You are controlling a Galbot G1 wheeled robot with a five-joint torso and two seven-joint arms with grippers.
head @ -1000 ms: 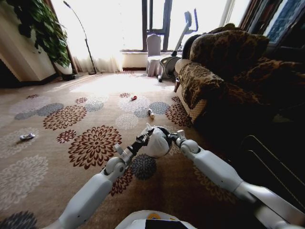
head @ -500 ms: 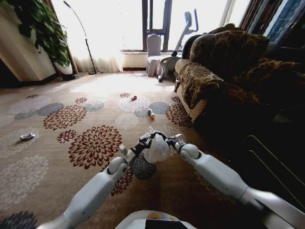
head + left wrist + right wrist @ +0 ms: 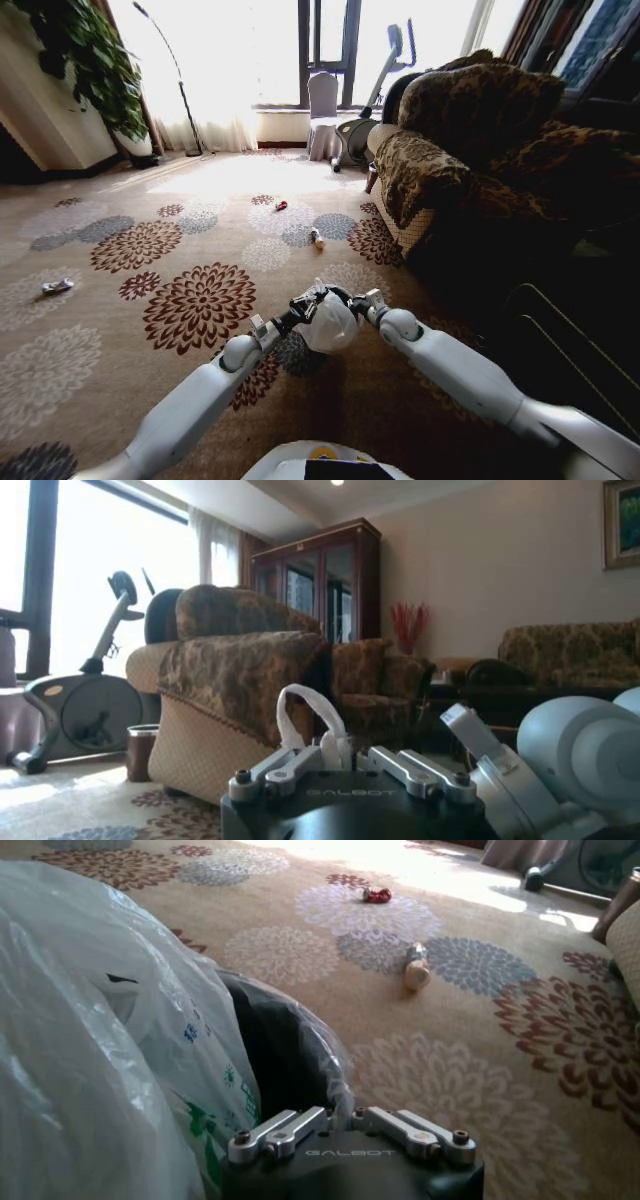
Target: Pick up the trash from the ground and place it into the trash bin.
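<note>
Our left tool (image 3: 303,312) pinches shut on the white knotted plastic bag (image 3: 326,322), held over the trash bin (image 3: 285,1054), whose rim our right tool (image 3: 352,297) clamps. Farther at 12 o'clock on the carpet (image 3: 150,330) lie the orange-capped bottle (image 3: 316,238) and a red scrap (image 3: 282,205)

"GALBOT" embossed on left gripper (image 3: 345,769) housing, just behind the fingers; same "GALBOT" on right gripper (image 3: 345,1129) housing; green/blue print on white plastic bag (image 3: 120,1065) beside right gripper, unreadable
</note>
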